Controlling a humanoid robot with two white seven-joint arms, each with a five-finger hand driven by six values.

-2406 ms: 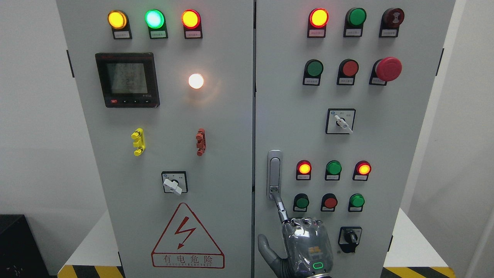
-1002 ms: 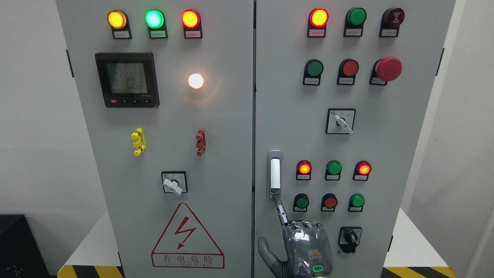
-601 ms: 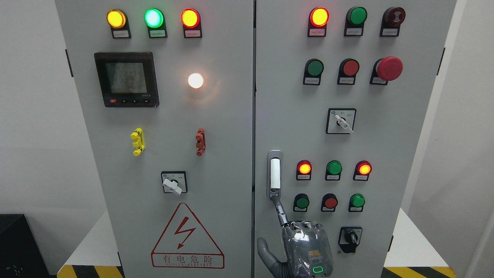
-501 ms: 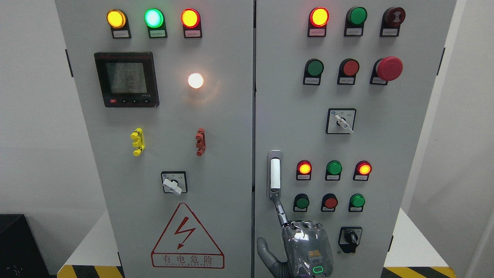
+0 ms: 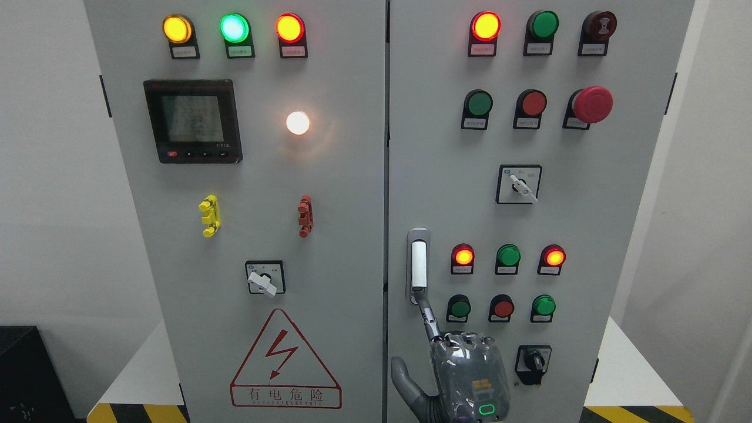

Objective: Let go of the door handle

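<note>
We count two cabinet doors. On the left door [image 5: 329, 205] sits one rotary switch [image 5: 265, 278]; the right door [image 5: 617, 205] carries two more. The single door handle [image 5: 418, 264] stands upright at lower middle, on the right door's left edge. Below it our right hand [image 5: 467, 376] points its index finger [image 5: 429, 317] onto the handle's lower end, with the other fingers curled and grasping nothing. We judge the release nearly done; the next move is drawing that finger straight back.
</note>
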